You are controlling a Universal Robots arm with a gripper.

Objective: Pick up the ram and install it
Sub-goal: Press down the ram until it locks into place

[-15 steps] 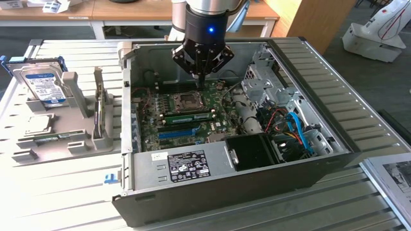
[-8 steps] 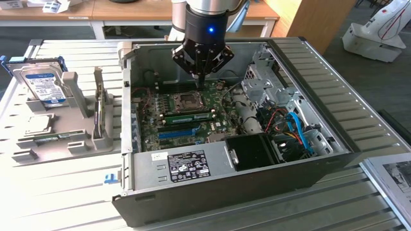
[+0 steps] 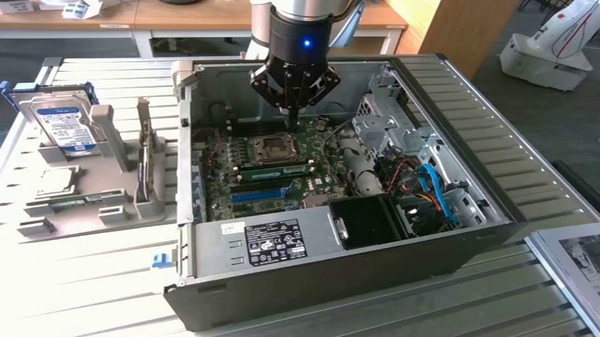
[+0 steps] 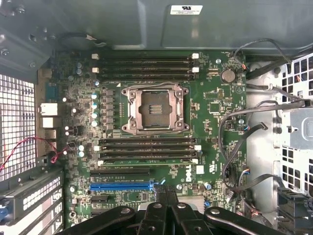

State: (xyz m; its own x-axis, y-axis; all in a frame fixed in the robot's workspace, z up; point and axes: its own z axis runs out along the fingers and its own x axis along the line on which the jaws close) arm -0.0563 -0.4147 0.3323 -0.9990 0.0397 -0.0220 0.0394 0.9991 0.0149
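A pale slatted table (image 3: pixel 84 288) stands before wooden desks (image 3: pixel 112 21) on a dark floor (image 3: pixel 553 119).

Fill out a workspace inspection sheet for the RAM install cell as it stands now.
Surface: white slatted table, carrying an open PC case.
Job's things: green ram stands in a slot beside the CPU socket; cannot tell whether it is fully seated.
Clutter: grey holder on the exterior view's left, with a hard drive upright in it.
Grippers: gripper shut, holding nothing, above the motherboard near the socket.
Cables: blue cables by the drive cage; red wire at the case wall.
Surroundings: wooden desks; white robot on the floor.
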